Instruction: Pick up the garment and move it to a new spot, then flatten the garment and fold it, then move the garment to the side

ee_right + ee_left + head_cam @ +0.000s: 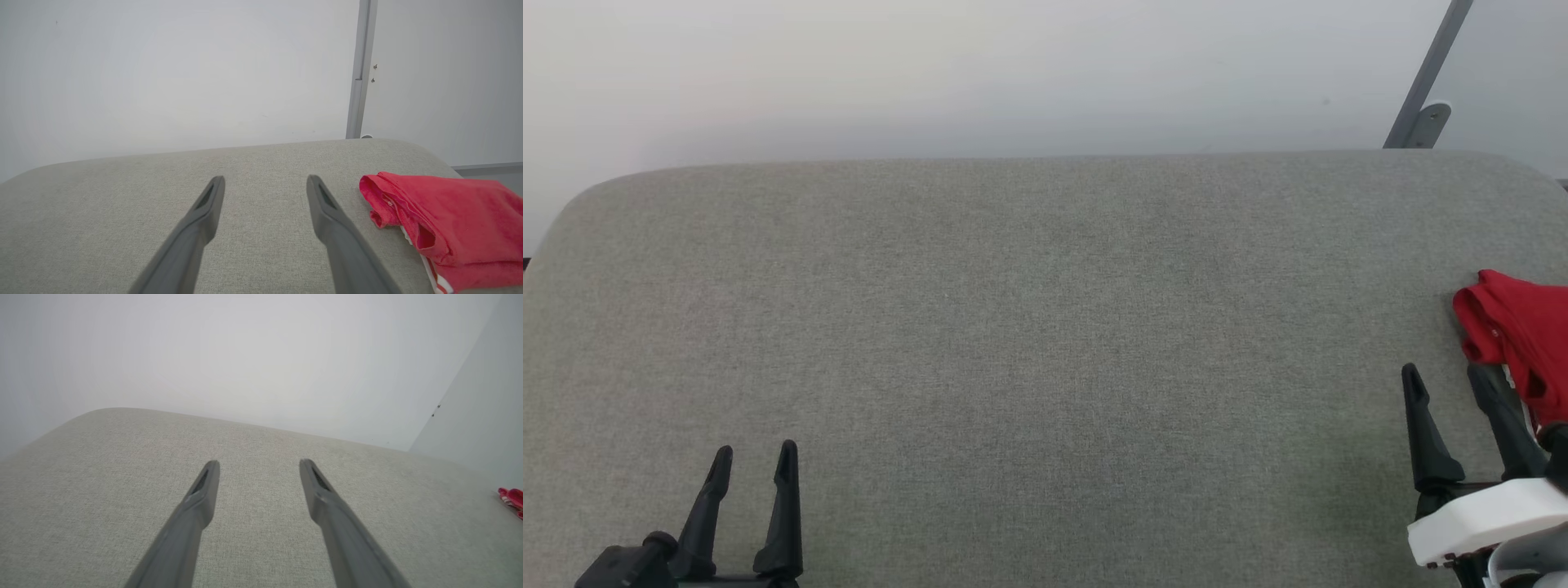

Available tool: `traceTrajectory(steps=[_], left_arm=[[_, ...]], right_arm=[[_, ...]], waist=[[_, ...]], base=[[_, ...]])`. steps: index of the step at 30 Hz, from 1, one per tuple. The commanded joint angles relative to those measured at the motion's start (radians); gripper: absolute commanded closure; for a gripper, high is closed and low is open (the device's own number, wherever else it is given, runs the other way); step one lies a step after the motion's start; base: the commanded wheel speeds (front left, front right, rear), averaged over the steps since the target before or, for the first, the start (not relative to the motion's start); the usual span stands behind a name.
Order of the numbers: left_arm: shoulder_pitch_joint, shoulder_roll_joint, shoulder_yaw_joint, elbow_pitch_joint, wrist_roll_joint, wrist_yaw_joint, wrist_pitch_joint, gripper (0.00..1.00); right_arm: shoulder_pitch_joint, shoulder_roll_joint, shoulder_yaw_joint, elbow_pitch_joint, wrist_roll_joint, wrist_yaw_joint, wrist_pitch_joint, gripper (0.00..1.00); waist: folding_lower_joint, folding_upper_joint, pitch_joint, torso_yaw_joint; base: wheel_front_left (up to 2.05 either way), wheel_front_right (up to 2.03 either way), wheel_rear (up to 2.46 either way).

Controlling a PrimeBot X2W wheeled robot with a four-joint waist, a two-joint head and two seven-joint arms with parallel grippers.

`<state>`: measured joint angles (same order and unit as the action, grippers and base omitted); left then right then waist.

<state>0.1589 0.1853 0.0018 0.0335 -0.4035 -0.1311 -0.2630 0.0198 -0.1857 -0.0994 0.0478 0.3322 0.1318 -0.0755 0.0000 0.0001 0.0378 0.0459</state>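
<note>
The red garment (pixel 1523 339) lies folded at the right edge of the grey fabric surface (pixel 1029 343), partly cut off by the head view's border. In the right wrist view the garment (pixel 449 220) lies right of my fingers, a bit of white-striped trim showing beneath it. My right gripper (pixel 1448 374) stands open just left of the garment, its right finger close to the cloth, nothing between its fingers. My left gripper (pixel 753 454) is open and empty at the lower left, far from the garment. A sliver of the garment (pixel 512 497) shows in the left wrist view.
A pale wall rises behind the surface's rounded far edge. A grey metal post (pixel 1427 77) with a bracket stands at the back right corner, and the same post (pixel 359 69) shows in the right wrist view.
</note>
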Motion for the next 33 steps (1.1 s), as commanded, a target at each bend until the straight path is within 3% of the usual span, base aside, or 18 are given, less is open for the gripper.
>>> traceTrajectory(steps=[1, 12, 13, 17, 33], left_arm=[[0.005, -0.003, 0.003, 0.000, 0.014, 0.001, -0.002, 0.00], [0.002, -0.011, 0.008, 0.000, 0.013, 0.001, -0.002, 0.00], [0.000, -0.012, 0.003, 0.003, 0.007, 0.000, 0.000, 1.00], [0.003, -0.029, -0.003, 0.032, -0.007, 0.000, 0.005, 1.00], [-0.056, -0.040, 0.008, 0.071, -0.274, 0.001, 0.072, 1.00]], right_arm=[[0.008, 0.006, 0.002, -0.002, 0.001, -0.002, 0.002, 0.00], [0.007, 0.005, 0.011, -0.007, 0.009, -0.002, 0.003, 0.00], [0.007, 0.002, 0.008, -0.002, 0.003, 0.000, 0.000, 1.00], [0.014, 0.014, 0.008, 0.029, 0.016, 0.000, 0.003, 1.00], [-0.018, 0.039, 0.002, 0.063, 0.283, 0.000, 0.043, 1.00]], waist=[[0.0000, -0.0001, -0.002, 0.000], [0.0000, -0.0001, 0.004, 0.001], [0.0000, -0.0001, 0.004, 0.001], [0.0000, -0.0001, 0.004, 0.001], [0.0000, -0.0001, -0.001, -0.005]], base=[[0.00, 0.00, 0.00], [0.00, 0.00, 0.00], [0.00, 0.00, 0.00], [0.00, 0.00, 0.00], [0.00, 0.00, 0.00]])
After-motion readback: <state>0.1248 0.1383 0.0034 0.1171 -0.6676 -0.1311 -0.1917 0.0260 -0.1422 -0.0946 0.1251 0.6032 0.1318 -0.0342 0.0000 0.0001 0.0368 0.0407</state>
